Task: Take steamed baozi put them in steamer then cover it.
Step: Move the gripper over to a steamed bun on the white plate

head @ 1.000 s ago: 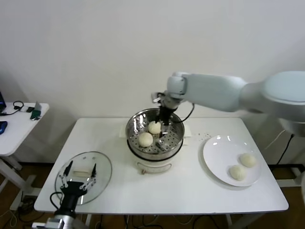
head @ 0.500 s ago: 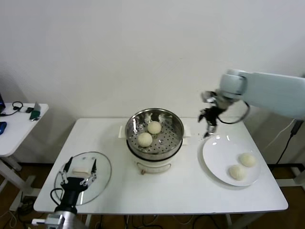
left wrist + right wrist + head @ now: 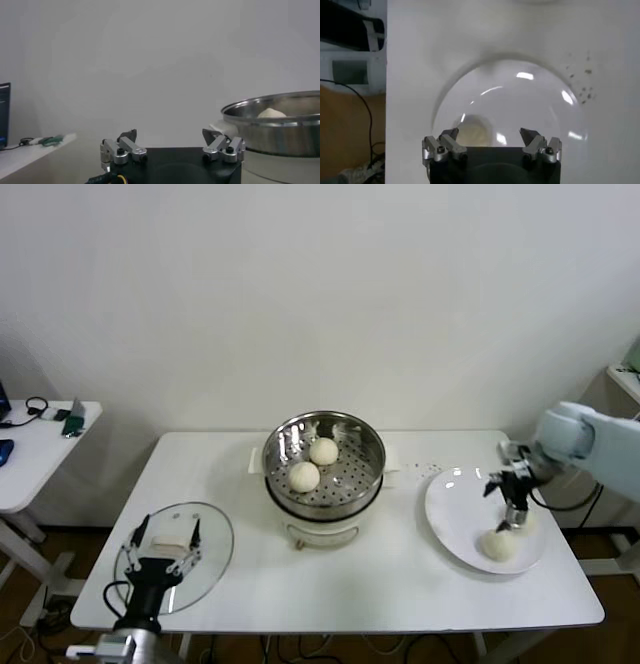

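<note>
The right gripper (image 3: 512, 506) hangs over the white plate (image 3: 452, 514) near the surface's right edge, fingers spread and empty, poised above the two steamed baozi (image 3: 497, 545) left there, probably to pick one. Two more sit in the steamer (image 3: 324, 466) at the surface's middle. The left gripper (image 3: 163, 549) waits wide open and empty over the glass lid (image 3: 215, 536) at the front-left corner, likely for covering.

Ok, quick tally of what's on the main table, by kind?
Buns: 4 in sight, two in the steamer and two on the plate; the right gripper partly hides one.
Steamer: 1
Glass lid: 1
Plate: 1
Total: 7 in sight
</note>
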Action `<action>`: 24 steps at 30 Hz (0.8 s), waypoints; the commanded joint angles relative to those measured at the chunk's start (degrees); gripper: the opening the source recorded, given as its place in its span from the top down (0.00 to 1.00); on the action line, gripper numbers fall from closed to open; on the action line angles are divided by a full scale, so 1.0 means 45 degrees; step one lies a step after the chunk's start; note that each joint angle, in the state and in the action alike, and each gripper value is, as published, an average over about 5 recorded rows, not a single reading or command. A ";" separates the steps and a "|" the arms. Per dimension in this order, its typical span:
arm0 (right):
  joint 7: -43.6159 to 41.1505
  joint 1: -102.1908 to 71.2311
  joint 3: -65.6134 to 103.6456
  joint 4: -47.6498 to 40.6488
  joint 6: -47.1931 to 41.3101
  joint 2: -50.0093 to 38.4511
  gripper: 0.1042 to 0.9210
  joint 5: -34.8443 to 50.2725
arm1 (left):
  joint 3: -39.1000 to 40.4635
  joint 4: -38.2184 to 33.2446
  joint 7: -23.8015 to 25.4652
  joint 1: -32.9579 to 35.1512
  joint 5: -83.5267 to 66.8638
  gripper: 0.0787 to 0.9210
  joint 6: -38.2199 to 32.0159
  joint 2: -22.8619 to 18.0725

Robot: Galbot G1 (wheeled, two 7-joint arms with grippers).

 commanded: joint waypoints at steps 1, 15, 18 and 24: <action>-0.0192 -0.3496 0.2973 -0.0837 0.0233 -0.0576 0.12 -0.1854 | 0.0044 -0.0007 -0.0010 0.0052 0.0377 0.12 0.0080 -0.0280; -0.0188 -0.3395 0.2708 -0.1797 0.0203 0.1064 0.12 -0.1787 | -0.0086 0.0074 -0.0041 0.0174 0.0452 0.12 0.0021 -0.0320; -0.0215 -0.3288 0.2552 -0.1947 0.0212 0.1236 0.12 -0.1794 | -0.0107 0.0091 -0.0055 0.0167 0.0448 0.12 0.0019 -0.0295; -0.0373 -0.2979 0.2121 -0.2134 0.0244 0.1454 0.12 -0.1783 | -0.0094 0.0096 -0.0100 0.0185 0.0456 0.12 0.0054 -0.0308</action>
